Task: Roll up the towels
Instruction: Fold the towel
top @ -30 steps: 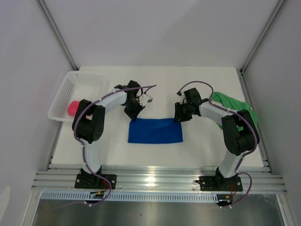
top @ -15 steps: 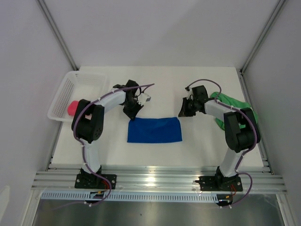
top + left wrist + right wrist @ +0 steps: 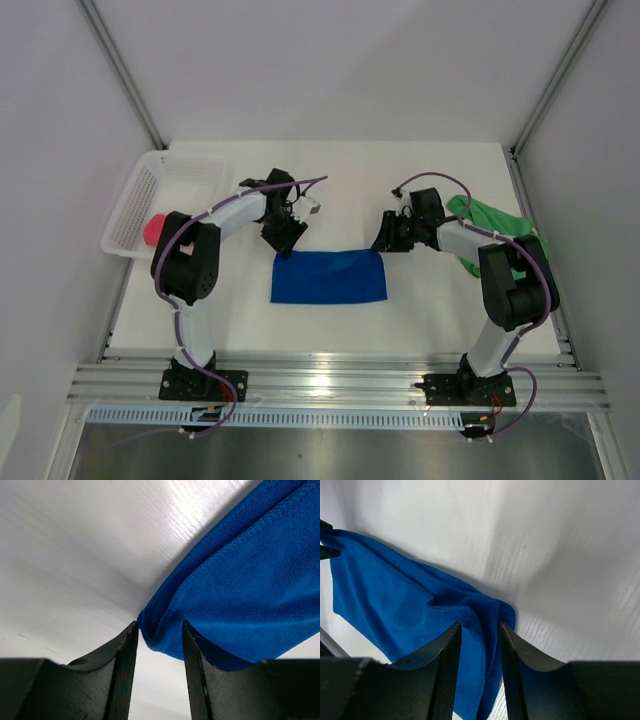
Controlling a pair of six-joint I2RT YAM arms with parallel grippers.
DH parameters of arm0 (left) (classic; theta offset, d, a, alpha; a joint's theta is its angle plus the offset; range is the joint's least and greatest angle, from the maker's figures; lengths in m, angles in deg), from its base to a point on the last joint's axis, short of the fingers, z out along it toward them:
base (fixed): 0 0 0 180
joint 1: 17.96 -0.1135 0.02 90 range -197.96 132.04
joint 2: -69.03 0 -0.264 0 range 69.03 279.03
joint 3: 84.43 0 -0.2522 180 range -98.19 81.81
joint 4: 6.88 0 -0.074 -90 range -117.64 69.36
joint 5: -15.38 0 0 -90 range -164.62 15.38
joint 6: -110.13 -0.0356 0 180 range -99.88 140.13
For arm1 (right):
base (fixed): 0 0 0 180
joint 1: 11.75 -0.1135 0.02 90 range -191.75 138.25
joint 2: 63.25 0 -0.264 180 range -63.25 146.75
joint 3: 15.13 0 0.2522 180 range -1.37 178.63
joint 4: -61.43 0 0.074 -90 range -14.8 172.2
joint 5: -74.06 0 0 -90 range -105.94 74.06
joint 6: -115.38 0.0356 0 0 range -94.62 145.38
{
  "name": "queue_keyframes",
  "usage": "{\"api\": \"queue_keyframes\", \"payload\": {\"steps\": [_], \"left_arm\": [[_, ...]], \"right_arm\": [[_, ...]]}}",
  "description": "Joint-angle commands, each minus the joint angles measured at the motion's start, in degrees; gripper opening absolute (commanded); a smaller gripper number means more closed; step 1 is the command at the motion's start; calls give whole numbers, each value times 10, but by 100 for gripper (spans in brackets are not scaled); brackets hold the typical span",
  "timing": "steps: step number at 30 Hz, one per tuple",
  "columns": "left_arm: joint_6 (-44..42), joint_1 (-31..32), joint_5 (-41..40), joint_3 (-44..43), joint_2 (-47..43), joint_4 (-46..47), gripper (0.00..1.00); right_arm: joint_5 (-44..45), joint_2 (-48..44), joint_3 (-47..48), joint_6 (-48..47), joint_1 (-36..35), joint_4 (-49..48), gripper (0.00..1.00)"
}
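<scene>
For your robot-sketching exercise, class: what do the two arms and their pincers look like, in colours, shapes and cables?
The left arm and right arm match: white links, black joint housings, a purple cable looping alongside, black bases. The left pincer and right pincer each have two dark, flat, tapering fingers.

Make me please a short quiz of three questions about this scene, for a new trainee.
1. True or false: the blue towel is already rolled up.
2. Where does the green towel lie? A) in the basket B) at the right side of the table, beside the right arm C) under the blue towel
3. In the left wrist view, what lies between the left fingers?
Key: 1 false, it lies flat. 2 B. 3 a corner of the blue towel.
</scene>
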Motion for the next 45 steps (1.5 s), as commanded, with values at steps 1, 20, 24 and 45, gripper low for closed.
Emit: {"api": "queue_keyframes", "payload": {"steps": [1, 20, 24, 45], "left_arm": [[-4, -6, 8, -21, -25, 4, 44], [-8, -6, 24, -31, -7, 2, 27], [-11, -6, 40, -26, -7, -5, 22], [10, -25, -10, -9, -19, 11, 1]], "right_arm": [[-14, -34, 7, -23, -8, -37, 40], [37, 24, 55, -67, -63, -3, 43], [52, 36, 60, -69, -64, 5, 43], [102, 25, 43, -36, -29, 21, 0]]}}
